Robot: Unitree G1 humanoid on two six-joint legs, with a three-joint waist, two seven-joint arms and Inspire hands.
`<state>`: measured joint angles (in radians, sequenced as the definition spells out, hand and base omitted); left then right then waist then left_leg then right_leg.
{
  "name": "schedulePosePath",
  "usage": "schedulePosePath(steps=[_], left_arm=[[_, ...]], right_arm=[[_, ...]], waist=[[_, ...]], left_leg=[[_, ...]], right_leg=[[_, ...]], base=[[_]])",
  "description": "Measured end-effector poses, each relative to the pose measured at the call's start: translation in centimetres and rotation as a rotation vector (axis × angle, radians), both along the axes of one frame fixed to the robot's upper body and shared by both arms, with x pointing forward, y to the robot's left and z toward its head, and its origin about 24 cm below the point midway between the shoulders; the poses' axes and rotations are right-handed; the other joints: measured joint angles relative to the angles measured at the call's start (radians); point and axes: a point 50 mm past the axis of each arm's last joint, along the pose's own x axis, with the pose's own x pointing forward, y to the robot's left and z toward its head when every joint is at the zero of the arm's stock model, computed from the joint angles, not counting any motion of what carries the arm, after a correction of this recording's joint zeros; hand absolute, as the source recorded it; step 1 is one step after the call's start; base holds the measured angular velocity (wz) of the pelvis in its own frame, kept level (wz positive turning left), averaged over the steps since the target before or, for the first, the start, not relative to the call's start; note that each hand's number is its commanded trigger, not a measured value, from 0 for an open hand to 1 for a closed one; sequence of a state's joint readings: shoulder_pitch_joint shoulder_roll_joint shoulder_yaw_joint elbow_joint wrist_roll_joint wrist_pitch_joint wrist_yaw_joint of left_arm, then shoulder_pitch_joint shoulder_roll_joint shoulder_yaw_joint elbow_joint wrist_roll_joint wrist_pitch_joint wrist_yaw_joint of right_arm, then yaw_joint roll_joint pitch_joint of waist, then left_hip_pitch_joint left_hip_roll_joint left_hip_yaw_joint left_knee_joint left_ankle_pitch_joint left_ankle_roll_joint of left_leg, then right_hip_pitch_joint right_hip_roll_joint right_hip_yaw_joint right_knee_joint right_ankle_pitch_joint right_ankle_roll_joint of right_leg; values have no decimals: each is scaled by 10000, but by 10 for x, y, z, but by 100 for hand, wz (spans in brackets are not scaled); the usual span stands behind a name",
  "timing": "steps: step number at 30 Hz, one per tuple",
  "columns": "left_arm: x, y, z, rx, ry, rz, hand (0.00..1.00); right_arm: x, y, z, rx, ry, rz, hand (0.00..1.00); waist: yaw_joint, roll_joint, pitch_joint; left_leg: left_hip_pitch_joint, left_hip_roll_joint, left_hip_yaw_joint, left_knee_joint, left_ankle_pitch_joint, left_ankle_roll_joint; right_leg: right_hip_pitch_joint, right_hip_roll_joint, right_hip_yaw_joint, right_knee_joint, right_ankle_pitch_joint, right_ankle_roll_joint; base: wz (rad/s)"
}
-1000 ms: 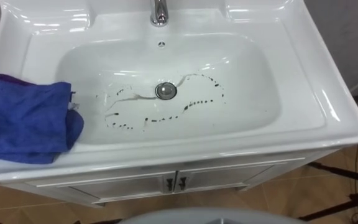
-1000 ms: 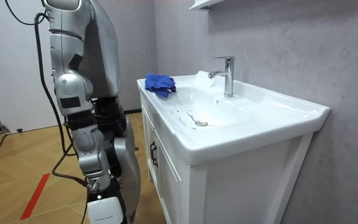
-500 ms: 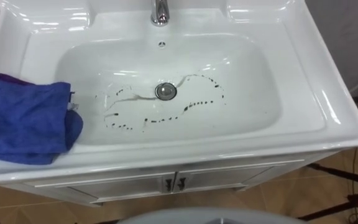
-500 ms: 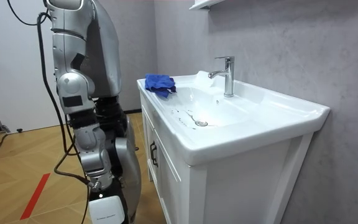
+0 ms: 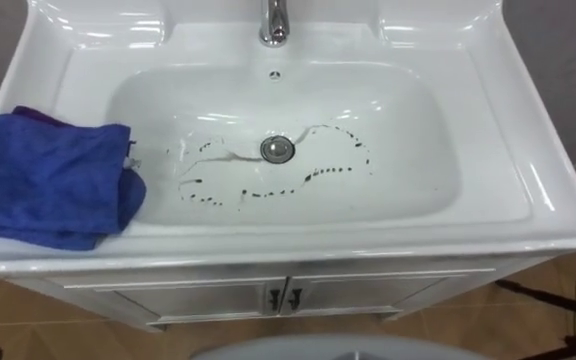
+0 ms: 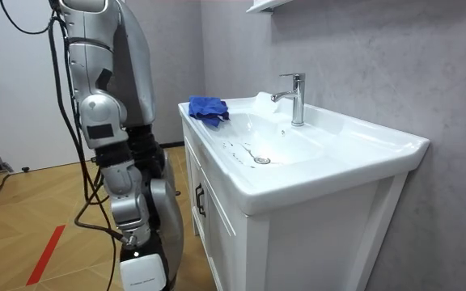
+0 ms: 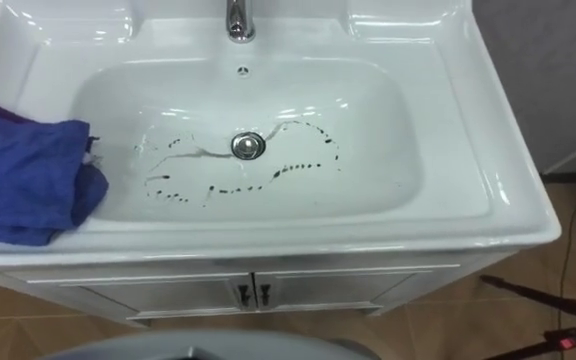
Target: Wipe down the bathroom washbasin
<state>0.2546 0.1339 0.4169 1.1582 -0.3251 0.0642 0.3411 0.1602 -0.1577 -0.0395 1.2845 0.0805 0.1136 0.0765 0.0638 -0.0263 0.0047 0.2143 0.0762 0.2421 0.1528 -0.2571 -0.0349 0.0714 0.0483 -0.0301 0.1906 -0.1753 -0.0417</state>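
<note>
Lying on basin left rim: blue cloth, bunched, hanging over bowl edge. Dark smears ringing drain. Robot standing at basin front; right hand hanging low, fingers' state: cannot tell.

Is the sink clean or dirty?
Dirty: dark marks loop around the drain in the basin, and the blue cloth lies bunched on the left rim.

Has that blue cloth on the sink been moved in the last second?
No. In the room view the blue cloth keeps its place on the sink's rim, with the same gap to the tap; the head camera itself shifted.
</note>
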Motion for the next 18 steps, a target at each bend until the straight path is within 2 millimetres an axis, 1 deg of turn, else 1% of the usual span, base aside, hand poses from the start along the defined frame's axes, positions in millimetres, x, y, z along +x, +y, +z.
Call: schedulePosePath(steps=[4, 6, 7, 9, 10, 11, 12, 15, 18], left_arm=[[4, 5, 3, 591, 85, 149, 0], [10, 10, 6, 1050, -67, 136, 0], [18, 14, 9, 1480, -336, 126, 0], [26, 21, 15, 2246, -686, 170, 0], [36, 26, 20, 2759, -994, 221, 0], [43, 31, 25, 3321, -1250, 300, 0], [45, 33, 28, 3614, -1390, 328, 0], [60, 45, 48, 5220, -2219, 635, 0], [65, 50, 59, 6190, -2638, 937, 0]], right_arm=[[5, -2, 0, -58, -26, 123, 0], [5, -3, 1, -97, -65, 126, 0], [6, -5, 1, -159, -134, 121, 0], [11, -8, 2, -344, -430, 5, 0], [18, -10, 3, -411, -700, 3, 0], [20, -11, 3, -489, -840, 15, 0], [21, -12, 4, -521, -917, -33, 0], [30, -13, 5, -565, -1358, -38, 0], [37, -13, 6, -426, -1874, -227, 0]], waist=[[98, 31, -5], [169, 74, -8], [213, 114, -15], [272, 219, -13], [261, 282, -18], [260, 334, -41], [280, 351, -51], [299, 414, -95], [296, 415, -106]], left_leg=[[-113, -21, -124, 78, 0, 1], [-116, -18, -221, 75, -5, 7], [-118, -17, -268, 72, -5, 8], [-123, -23, -352, 62, -6, 8], [-144, -36, -427, 66, -5, 10], [-163, -49, -557, 71, -3, 13], [-159, -50, -585, 72, -2, 14], [-116, -46, -656, 104, 0, 15], [-112, -46, -662, 113, 1, 15]], right_leg=[[-67, -41, -95, 107, -34, 4], [-48, -41, -149, 104, -33, 2], [-36, -51, -203, 129, -33, -1], [-19, -69, -293, 142, -34, -2], [-18, -89, -370, 145, -34, -2], [17, -112, -492, 142, -37, -5], [36, -118, -534, 142, -39, -8], [128, -133, -602, 134, -76, -26], [128, -131, -591, 130, -81, -27]], base=[[9], [9], [11], [12], [22], [22], [18], [8], [1]])
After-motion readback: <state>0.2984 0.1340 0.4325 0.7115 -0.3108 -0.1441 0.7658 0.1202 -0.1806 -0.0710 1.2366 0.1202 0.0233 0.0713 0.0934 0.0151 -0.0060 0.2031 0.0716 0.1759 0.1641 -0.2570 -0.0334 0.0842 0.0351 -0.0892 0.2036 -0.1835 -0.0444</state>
